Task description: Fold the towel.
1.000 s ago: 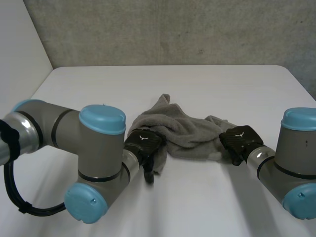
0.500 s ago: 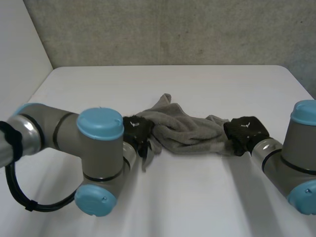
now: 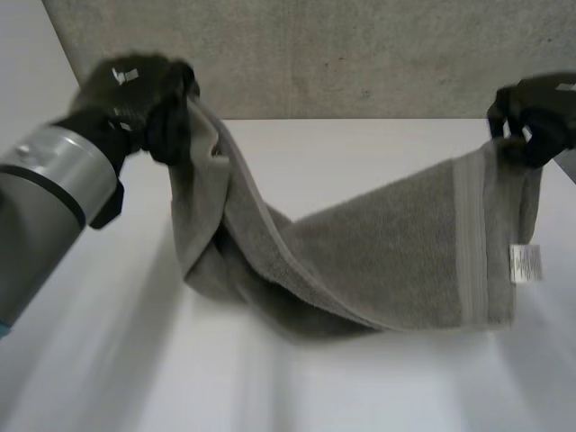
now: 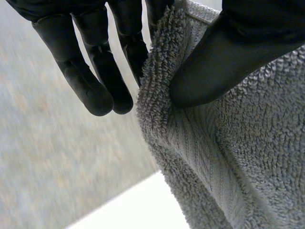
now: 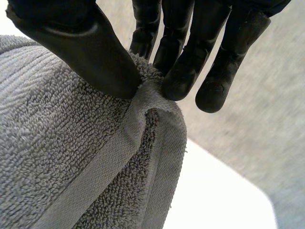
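Observation:
A grey towel (image 3: 396, 252) hangs stretched between both raised hands, its sagging middle resting on the white table (image 3: 360, 144). My left hand (image 3: 148, 99) is high at the left and pinches one top corner. In the left wrist view the thumb (image 4: 224, 57) presses the towel (image 4: 228, 157) against the fingers (image 4: 133, 52). My right hand (image 3: 533, 112) is high at the right, pinching the other top corner. The right wrist view has its thumb (image 5: 90, 52) and fingers (image 5: 178, 71) closed on the towel's (image 5: 71, 152) banded edge. A white label (image 3: 526, 264) hangs on the towel's right edge.
A grey wall (image 3: 360, 54) rises behind the table's far edge. Bare white tabletop lies in front of the towel and beyond it. The left forearm (image 3: 49, 207) reaches across the near left.
Both hands have risen from the table with the towel's corners, and moved apart. The crumpled towel is now spread between them. The left hand went from open to shut on the cloth.

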